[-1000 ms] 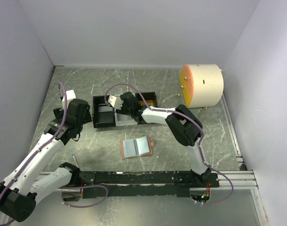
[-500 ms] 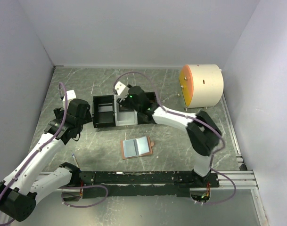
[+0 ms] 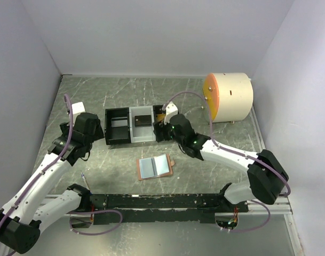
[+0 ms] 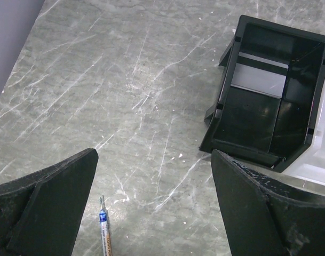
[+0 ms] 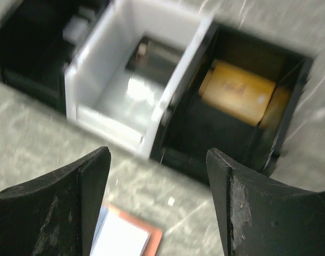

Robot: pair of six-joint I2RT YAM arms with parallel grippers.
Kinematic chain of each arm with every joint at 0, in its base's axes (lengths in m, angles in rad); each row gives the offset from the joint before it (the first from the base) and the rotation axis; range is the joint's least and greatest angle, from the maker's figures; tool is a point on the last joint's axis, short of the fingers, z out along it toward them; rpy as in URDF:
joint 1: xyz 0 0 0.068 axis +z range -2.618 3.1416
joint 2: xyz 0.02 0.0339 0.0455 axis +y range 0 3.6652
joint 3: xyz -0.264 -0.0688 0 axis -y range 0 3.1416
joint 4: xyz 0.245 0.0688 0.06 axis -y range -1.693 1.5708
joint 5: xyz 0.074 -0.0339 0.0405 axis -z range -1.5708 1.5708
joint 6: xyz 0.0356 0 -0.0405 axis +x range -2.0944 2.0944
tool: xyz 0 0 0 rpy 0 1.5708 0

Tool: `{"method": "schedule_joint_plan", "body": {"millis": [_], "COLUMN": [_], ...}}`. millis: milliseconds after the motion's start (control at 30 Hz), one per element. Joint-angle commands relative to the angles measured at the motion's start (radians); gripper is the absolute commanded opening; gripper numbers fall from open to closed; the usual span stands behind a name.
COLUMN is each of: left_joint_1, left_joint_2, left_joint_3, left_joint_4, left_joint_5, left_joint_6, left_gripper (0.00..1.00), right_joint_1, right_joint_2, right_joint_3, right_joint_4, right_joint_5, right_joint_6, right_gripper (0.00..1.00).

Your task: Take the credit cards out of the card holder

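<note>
right gripper (image 5: 158, 159) spread at tray (image 5: 179, 88) near edge | card holder (image 3: 155, 167) unfolded nearby

Print on the pen (image 4: 105, 237) is too small to read.

This is a robotics lab test cell. Plain pale walls (image 3: 151, 37) box in a grey marble-patterned desk (image 3: 98, 93) on three sides. Two white-and-black robot arms, the left arm (image 3: 45, 173) and the right arm (image 3: 226, 154), are bolted to a black rail (image 3: 162, 201) at the near edge. Purple cables (image 3: 66, 98) loop along the arms, and an aluminium track (image 3: 261, 198) lies beside the rail.
</note>
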Motion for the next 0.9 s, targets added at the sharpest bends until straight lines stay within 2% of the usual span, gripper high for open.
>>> {"method": "schedule_joint_plan", "body": {"millis": [0, 200, 467, 567, 667, 867], "left_joint_1": [0.009, 0.010, 0.009, 0.009, 0.010, 0.010], "left_joint_2": [-0.014, -0.017, -0.005, 0.001, 0.004, 0.000], "left_joint_3": [0.021, 0.019, 0.021, 0.022, 0.023, 0.021], "left_joint_4": [-0.002, 0.000, -0.006, -0.008, -0.009, -0.012], "left_joint_5": [-0.004, -0.010, -0.023, -0.020, -0.019, -0.025], "left_joint_6": [-0.001, 0.001, -0.003, -0.003, -0.004, -0.007], "left_gripper": [1.00, 1.00, 1.00, 1.00, 1.00, 1.00], "right_joint_1": [-0.002, 0.006, 0.071, 0.118, 0.190, 0.279], "right_joint_2": [-0.063, -0.105, -0.058, -0.035, -0.016, 0.061], "right_joint_3": [-0.081, -0.097, -0.092, -0.069, -0.046, -0.016], "right_joint_4": [-0.099, -0.164, -0.209, -0.242, -0.267, -0.265], "right_joint_5": [-0.126, -0.203, -0.134, -0.062, 0.074, 0.125], "right_joint_6": [0.195, 0.289, 0.436, 0.473, 0.521, 0.589], "right_gripper": [0.73, 0.72, 0.67, 0.64, 0.62, 0.59]}}
